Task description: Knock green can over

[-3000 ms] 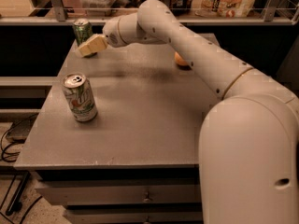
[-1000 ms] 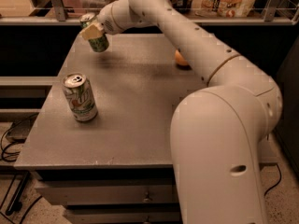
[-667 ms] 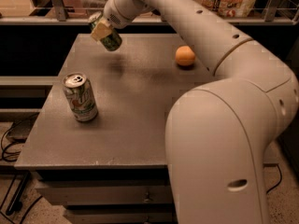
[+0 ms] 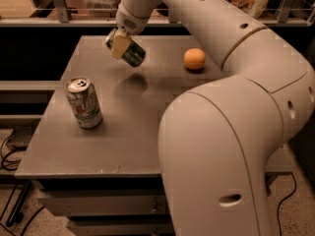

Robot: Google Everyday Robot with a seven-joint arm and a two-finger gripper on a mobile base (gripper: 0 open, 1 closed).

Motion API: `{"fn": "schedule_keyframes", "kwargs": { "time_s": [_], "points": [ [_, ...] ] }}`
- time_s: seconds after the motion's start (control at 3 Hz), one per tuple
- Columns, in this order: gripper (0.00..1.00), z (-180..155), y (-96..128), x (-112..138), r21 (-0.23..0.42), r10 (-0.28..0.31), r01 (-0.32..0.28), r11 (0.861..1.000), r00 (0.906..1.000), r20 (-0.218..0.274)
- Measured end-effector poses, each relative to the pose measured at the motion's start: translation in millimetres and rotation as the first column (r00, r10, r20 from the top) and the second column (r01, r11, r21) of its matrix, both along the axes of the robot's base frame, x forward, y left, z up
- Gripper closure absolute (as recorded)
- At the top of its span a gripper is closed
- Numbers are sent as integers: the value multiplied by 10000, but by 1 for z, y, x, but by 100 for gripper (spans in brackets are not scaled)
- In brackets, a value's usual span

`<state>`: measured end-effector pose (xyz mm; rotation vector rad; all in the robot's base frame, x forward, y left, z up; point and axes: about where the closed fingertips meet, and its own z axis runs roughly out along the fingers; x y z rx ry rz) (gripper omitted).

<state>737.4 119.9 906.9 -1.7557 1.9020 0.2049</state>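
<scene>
The green can (image 4: 134, 56), dark green with pale lettering, hangs tilted almost on its side above the far middle of the grey table (image 4: 133, 132); its shadow lies on the tabletop below it. My gripper (image 4: 120, 44) comes down from the top of the view and holds the green can, a pale yellow finger (image 4: 119, 45) across its side. The can touches nothing but the gripper.
A white and silver can (image 4: 84, 103) with green lettering stands upright at the table's left. An orange (image 4: 194, 59) lies at the far right. My arm's large pale body (image 4: 216, 146) fills the right foreground. A railing and shelves run behind the table.
The gripper took the green can from the table's far left corner, lifted it and carried it right and nearer, tilting it. The white can and the orange have not moved.
</scene>
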Motion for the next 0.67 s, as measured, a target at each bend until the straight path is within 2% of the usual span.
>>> {"fn": "schedule_keyframes", "kwargs": {
  "time_s": [0.33,0.67],
  "points": [
    [18,-19,-6,-36,-855,430,-549,9948,9898,-1355],
    [0,-24,-8,-40,-988,475,-635,9931,9866,-1563]
  ]
}}
